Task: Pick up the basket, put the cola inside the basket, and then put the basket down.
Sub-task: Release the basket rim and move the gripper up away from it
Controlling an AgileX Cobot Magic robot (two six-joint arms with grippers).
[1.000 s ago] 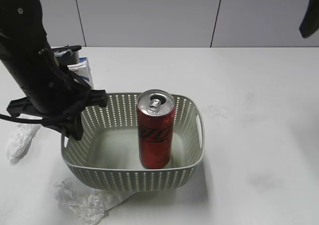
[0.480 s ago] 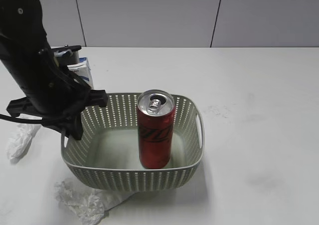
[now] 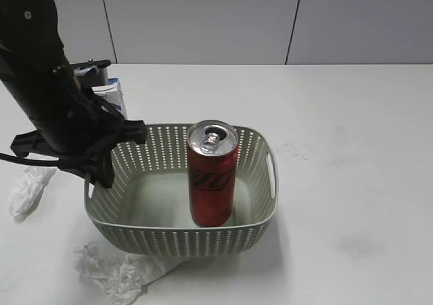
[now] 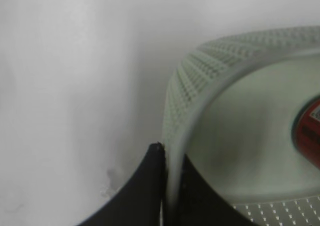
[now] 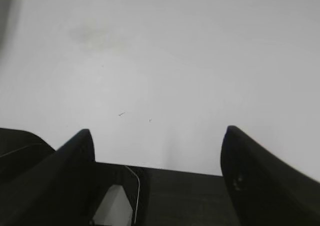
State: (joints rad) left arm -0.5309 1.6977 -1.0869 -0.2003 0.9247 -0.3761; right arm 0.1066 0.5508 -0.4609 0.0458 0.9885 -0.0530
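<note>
The pale green basket (image 3: 254,232) sits in the middle of the white table. The red cola can (image 3: 212,183) stands upright inside it. My left gripper (image 3: 101,175) is shut on the basket's left wall, one finger outside and one inside. The left wrist view shows this grip (image 4: 170,158), with the basket's rim (image 4: 200,70) curving away and the can's edge (image 4: 310,131) at the right. I cannot tell whether the basket's base touches the table. My right gripper (image 5: 157,136) is open and empty over bare table. It is out of the exterior view.
A white-and-blue milk carton (image 3: 111,95) stands behind my left arm. Crumpled white paper lies left of the basket (image 3: 27,186) and at its front left corner (image 3: 111,271). A panelled wall runs along the table's far edge.
My right arm has left the top right corner of the exterior view. The basket with the can has barely shifted. My left gripper still holds the wall.
</note>
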